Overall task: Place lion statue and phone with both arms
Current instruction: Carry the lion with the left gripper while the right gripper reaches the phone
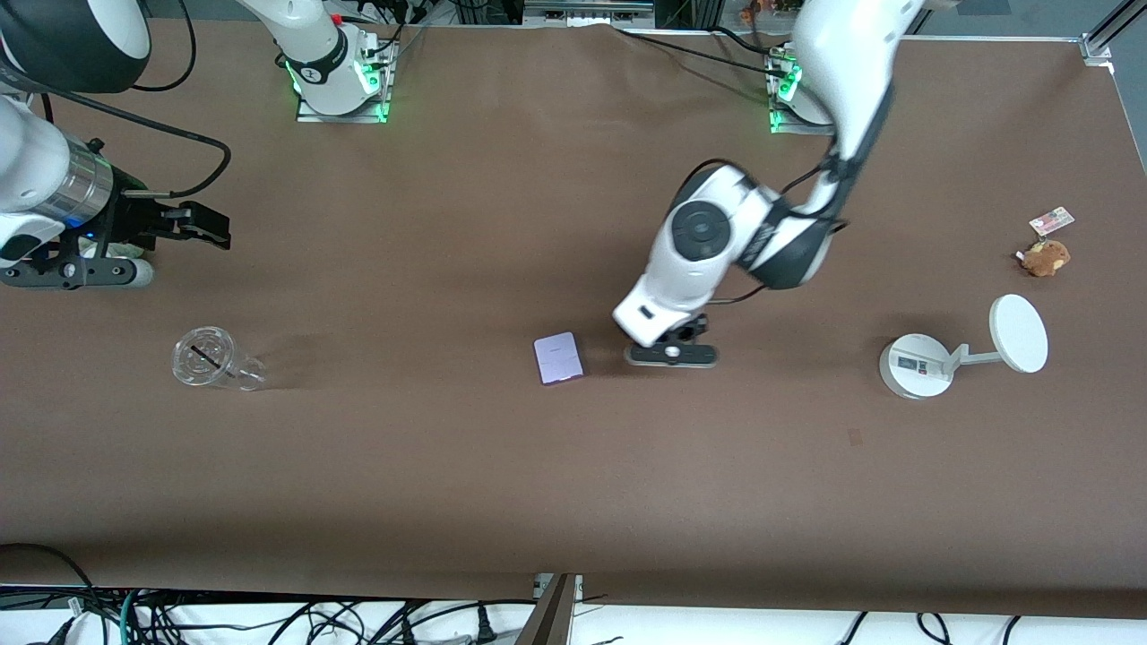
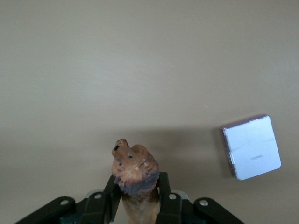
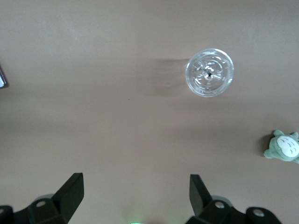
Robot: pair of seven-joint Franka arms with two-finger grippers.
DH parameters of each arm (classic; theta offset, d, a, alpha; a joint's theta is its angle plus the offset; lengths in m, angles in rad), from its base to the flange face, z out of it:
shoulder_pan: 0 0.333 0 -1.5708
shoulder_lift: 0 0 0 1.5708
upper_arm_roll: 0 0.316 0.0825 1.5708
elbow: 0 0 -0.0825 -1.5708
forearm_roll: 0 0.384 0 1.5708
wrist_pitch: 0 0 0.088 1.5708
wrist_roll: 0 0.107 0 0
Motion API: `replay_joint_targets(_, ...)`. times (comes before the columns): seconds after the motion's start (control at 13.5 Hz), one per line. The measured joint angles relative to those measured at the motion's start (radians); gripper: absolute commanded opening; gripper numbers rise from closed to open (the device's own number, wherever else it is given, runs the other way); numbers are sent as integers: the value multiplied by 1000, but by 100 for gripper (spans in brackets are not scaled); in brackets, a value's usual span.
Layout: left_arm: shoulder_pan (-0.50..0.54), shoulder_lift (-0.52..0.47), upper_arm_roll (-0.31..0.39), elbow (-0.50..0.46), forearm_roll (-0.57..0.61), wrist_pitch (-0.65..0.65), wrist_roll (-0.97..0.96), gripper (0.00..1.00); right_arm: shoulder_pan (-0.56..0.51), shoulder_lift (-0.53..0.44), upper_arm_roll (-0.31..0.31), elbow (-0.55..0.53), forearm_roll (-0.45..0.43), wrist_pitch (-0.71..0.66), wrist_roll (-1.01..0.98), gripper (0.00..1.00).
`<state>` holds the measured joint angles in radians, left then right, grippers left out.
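In the left wrist view my left gripper (image 2: 136,193) is shut on the lion statue (image 2: 134,169), a small orange-brown figurine whose head sticks out past the fingers. The phone (image 2: 252,147), a pale lavender slab, lies flat on the table close by. In the front view the left gripper (image 1: 672,353) is low over the table beside the phone (image 1: 558,358), toward the left arm's end; the hand hides the lion there. My right gripper (image 1: 211,228) is open and empty, up over the table's right-arm end; its fingers stand wide apart in the right wrist view (image 3: 135,191).
A clear plastic cup (image 1: 211,358) stands near the right arm's end and shows in the right wrist view (image 3: 210,72), with a grey-green plush (image 3: 283,147) beside it. A white round-based stand (image 1: 918,365) and a brown plush (image 1: 1046,257) with a tag sit at the left arm's end.
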<state>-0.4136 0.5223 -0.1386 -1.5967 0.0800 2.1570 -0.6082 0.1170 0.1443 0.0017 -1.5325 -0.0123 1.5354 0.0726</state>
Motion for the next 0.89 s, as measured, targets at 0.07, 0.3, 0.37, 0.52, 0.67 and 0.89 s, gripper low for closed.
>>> replay_joint_targets(0.07, 34, -52, 1, 0, 0, -73, 3, 0, 23, 11, 1, 0, 0, 17, 0, 100)
replay_joint_targets(0.3, 175, -140, 5, -7, 0, -218, 153, 0, 111, 81, 4, 0, 0, 103, 11, 100)
replay_joint_targets(0.37, 237, -142, 6, -13, -6, -230, 232, 1, 127, 111, 4, 1, 0, 133, 11, 100)
replay_joint_targets(0.52, 347, -127, 8, -38, -20, -232, 352, 1, 149, 171, 4, 4, 0, 203, 11, 100)
replay_joint_targets(0.67, 422, -86, 8, -57, -23, -221, 403, 1, 174, 231, 4, 6, 0, 290, 36, 100)
replay_joint_targets(0.89, 452, -5, 7, -64, -23, -165, 408, 1, 240, 325, 5, 9, 0, 454, 69, 100)
